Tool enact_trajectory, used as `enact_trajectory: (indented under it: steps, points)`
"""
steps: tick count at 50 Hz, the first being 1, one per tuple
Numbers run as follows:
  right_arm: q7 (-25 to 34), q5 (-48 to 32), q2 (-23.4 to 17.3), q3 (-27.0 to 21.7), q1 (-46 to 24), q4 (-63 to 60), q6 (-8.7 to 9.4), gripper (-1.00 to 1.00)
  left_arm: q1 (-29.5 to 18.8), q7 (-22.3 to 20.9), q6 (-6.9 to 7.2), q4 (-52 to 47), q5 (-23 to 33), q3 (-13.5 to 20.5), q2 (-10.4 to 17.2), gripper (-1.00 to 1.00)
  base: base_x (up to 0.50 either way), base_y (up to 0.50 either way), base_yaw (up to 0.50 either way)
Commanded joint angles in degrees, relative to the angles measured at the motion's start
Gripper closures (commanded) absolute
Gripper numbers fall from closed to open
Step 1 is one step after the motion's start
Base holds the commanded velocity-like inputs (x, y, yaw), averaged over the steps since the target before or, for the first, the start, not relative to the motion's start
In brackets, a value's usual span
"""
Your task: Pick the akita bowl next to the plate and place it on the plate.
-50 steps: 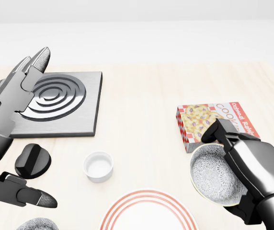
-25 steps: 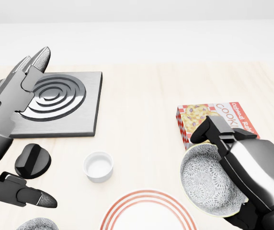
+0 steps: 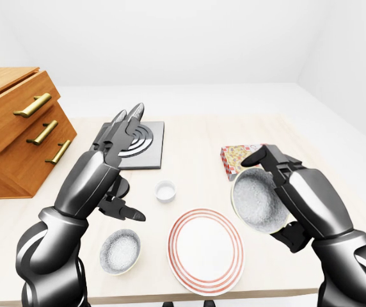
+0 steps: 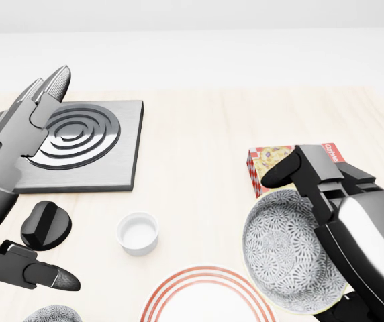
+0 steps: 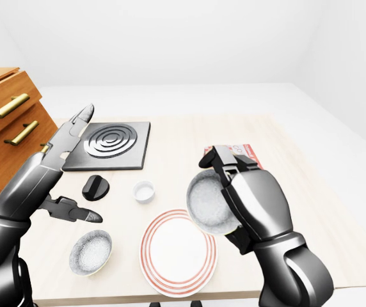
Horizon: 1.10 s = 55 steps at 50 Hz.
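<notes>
Right hand (image 3: 303, 199) clamped on the akita bowl (image 3: 256, 199), held tilted above the table at the right of the left-eye view.
The bowl hangs just beside the right edge of the red-ringed plate (image 3: 205, 251) at bottom centre; left hand (image 3: 103, 171) at left, fingers spread apart, gripping nothing; second patterned bowl (image 3: 120, 251) at lower left.
</notes>
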Motion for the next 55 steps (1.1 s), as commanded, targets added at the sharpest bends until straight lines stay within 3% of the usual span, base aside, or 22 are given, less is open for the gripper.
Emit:
enact_trajectory:
  steps: [1,12,25,29,33,40,46,52,55]
  points:
    - [0.0,3.1,0.7,4.3,-0.9,-3.7,5.01,1.00,0.1,0.2,0.00,0.3,-0.2,0.1,-0.1,-1.00,0.00,0.00,0.00]
    - [0.0,3.2,0.4,4.5,-0.8,-2.7,5.01,1.00,0.0,-0.1,0.00,-0.2,0.1,-0.1,0.0,-1.00,0.00,0.00,0.00]
    - [0.0,-0.6,1.2,8.8,-3.9,-2.1,5.01,1.00,0.0,0.0,0.00,-0.1,0.0,0.0,0.0,-1.00,0.00,0.00,0.00]
    - [0.0,-1.9,2.7,10.6,-2.4,-4.5,5.01,1.00,0.0,0.0,0.00,0.0,0.0,0.0,0.0,-1.00,0.00,0.00,0.00]
    - [0.0,-1.1,5.5,9.1,-0.1,-4.6,5.01,1.00,0.1,0.1,0.00,0.2,-0.2,0.0,-0.1,-1.00,0.00,0.00,0.00]
    - [0.0,-1.9,11.8,7.6,0.6,-4.6,-1.02,1.00,0.0,0.0,0.00,0.0,0.0,0.0,0.0,-1.00,0.00,0.00,0.00]
    - [0.0,-3.7,16.9,8.6,1.4,-4.7,-4.99,1.00,0.0,-0.1,0.00,-0.1,0.0,0.0,0.0,-1.00,0.00,0.00,0.00]
    - [0.0,-3.4,23.4,7.3,3.8,-4.7,-4.99,1.00,0.0,0.0,0.00,0.0,0.0,0.0,0.0,-1.00,0.00,0.00,0.00]
    - [0.0,-3.3,23.4,6.7,4.5,-4.7,-4.99,1.00,0.0,-0.1,0.00,-0.1,0.0,0.0,0.0,-1.00,0.00,0.00,0.00]
